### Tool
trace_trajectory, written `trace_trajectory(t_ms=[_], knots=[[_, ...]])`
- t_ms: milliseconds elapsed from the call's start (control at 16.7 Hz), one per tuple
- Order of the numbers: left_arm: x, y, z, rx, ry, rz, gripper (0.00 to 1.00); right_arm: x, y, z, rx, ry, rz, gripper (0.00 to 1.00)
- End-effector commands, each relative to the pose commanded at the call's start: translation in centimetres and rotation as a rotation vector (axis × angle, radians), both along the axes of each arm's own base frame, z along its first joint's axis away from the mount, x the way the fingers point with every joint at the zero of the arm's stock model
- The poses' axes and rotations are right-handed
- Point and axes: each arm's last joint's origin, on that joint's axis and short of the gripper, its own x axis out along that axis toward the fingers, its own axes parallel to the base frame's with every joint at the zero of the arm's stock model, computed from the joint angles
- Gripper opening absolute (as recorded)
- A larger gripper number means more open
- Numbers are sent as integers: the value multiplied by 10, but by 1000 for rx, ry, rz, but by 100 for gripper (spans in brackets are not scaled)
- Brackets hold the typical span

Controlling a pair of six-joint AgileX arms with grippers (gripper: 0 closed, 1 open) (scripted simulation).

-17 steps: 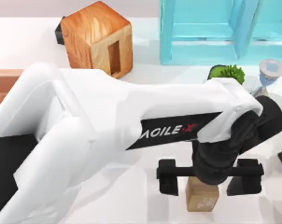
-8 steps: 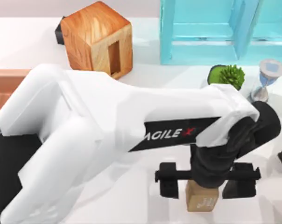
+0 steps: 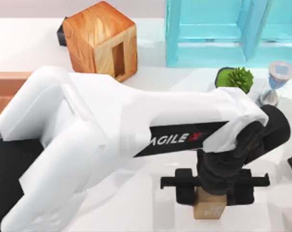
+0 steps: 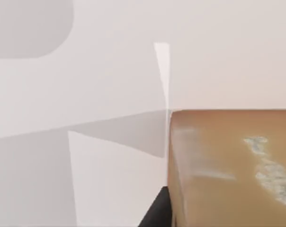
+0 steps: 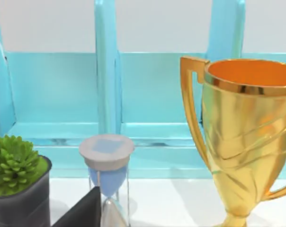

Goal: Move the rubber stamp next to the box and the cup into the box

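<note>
- Tan stamp (image 3: 210,208) at 5 o'clock on the white table (image 3: 151,212), resting on the surface with white markings on its near face.
- Left gripper (image 3: 213,186) directly above the stamp; black fingers (image 3: 185,187) drawn in narrow against the block's two sides, gripping it.
- Left wrist view: stamp (image 4: 233,168) close up, tan face with pale flecks, one dark finger edge (image 4: 157,215) touching its side, white table (image 4: 110,85) beyond.
- Left arm (image 3: 112,140), white with black wrist, spanning from 8 o'clock across the centre to the stamp.
- Box (image 3: 6,87) at 9 o'clock, reddish-tan wall partly hidden under the left arm; well apart from the stamp.
- Glossy wooden cube (image 3: 100,41) with slot at 11 o'clock.
- Turquoise shelf (image 3: 223,34) at 1 o'clock, along the far edge.
- Dark pot with green plant (image 3: 235,77) at 2 o'clock, just beyond the left arm's wrist.
- Hourglass (image 3: 276,82) beside the plant, toward 3 o'clock.
- Right wrist view: plant (image 5: 15,165), hourglass (image 5: 107,175) and gold trophy (image 5: 242,137) standing in a row before the shelf (image 5: 105,94); a dark finger tip (image 5: 84,213) of the right gripper at the frame edge beside the hourglass, opening cannot be determined.
</note>
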Motion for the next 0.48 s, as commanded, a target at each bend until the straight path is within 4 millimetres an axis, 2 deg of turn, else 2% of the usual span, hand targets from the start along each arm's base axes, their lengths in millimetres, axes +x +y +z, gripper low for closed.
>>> trace_trajectory(t_ms=[120, 480], knots=[[0, 0, 0, 0, 0, 0, 2, 0, 0, 0, 0, 0, 0, 100], [0, 0, 0, 0, 0, 0, 0, 0, 0, 0, 0, 0, 0, 100]])
